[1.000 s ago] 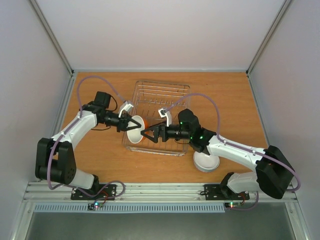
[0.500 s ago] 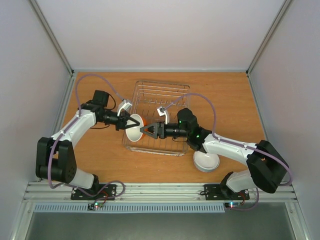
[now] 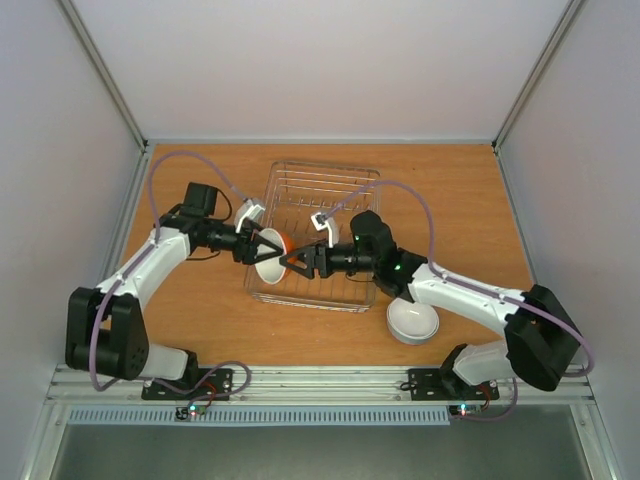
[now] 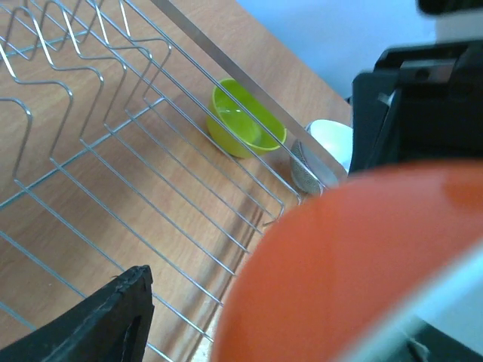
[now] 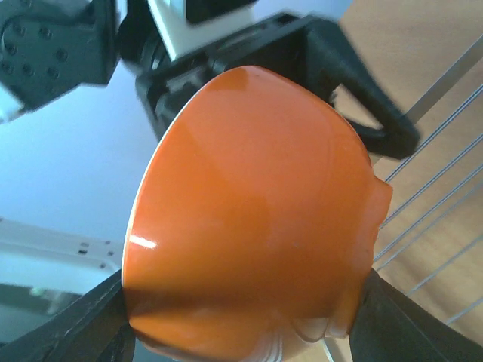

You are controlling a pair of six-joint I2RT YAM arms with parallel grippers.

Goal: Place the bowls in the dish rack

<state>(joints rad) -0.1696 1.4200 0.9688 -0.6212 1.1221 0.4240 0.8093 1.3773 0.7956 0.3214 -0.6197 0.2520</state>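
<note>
**A:** First entry, the orange bowl?

**B:** Orange bowl (image 5: pixel 249 204): held in the air on its side, over the left side of the dish rack (image 3: pixel 322 166) toward the near end. Not set down. Right end effector (image 3: pixel 296 263): grasping it, a finger against each flank in its own wrist view. Left end effector (image 3: pixel 262 246): at the bowl's opposite side. One finger shows, standing apart from the bowl, and the other is hidden behind it. I cannot tell whether it grips or has let go.

**A:** The other bowls?

**B:** White bowl (image 3: pixel 413 321): upright on the surface (image 3: pixel 460 210), just beside the rack's near right corner, outside it. Lime-yellow bowl (image 4: pixel 243 121): seen only from the left wrist, through the rack's side wires, next to the white bowl. It looks to lie outside the rack, though I am not certain. From above, the right arm covers that spot.

**A:** The tally?

**B:** By my reckoning none are loaded, since no bowl sits in the visible part of the rack. The orange one is in transit, apparently mid-handover. The white and lime-yellow bowls are left to load. The fourth bowl is unaccounted for. From above, a pale face shows at the orange bowl's mouth. It could be a lining or a white bowl nested inside. I cannot tell which.
</note>
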